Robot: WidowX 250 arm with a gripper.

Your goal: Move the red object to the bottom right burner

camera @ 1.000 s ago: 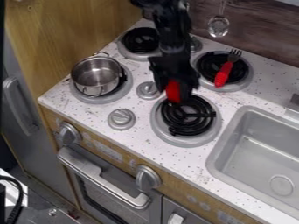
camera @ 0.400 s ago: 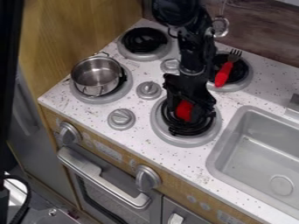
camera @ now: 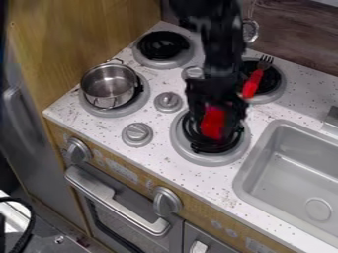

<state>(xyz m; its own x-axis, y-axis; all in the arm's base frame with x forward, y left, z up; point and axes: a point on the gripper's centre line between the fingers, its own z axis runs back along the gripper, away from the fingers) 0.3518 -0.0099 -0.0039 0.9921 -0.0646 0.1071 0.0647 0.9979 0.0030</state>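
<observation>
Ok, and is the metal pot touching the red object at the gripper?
Apart. The camera view shows a gap between the metal pot and the red object, with speckled counter and a grey knob in between.

Shiny metal pot; speckled white counter; wood-grained side panel.
</observation>
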